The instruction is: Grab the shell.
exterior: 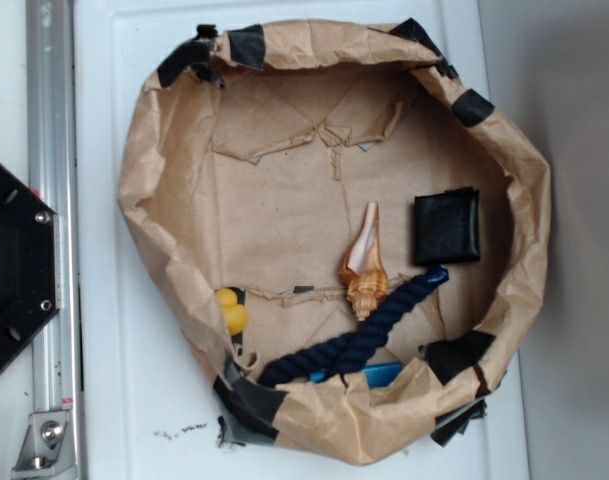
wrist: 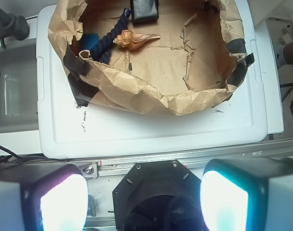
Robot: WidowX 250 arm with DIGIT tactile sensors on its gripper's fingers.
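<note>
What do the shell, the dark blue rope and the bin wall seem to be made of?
Shell: hard natural shell, glossy orange-tan with knobbly whorls.
Rope: soft twisted fibre, matte, probably cotton.
Bin wall: crumpled brown paper, matte, patched with black tape.

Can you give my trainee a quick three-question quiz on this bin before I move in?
1. True or false: the shell touches the blue rope.
2. In the exterior view, what lies right of the shell? A) black square pad B) yellow toy C) tape roll
3. Is the pincer open or shut?

Key:
1. True; its knobbly end rests against the rope.
2. A, the black square pad.
3. Open; both fingers stand wide apart, holding nothing.
</note>
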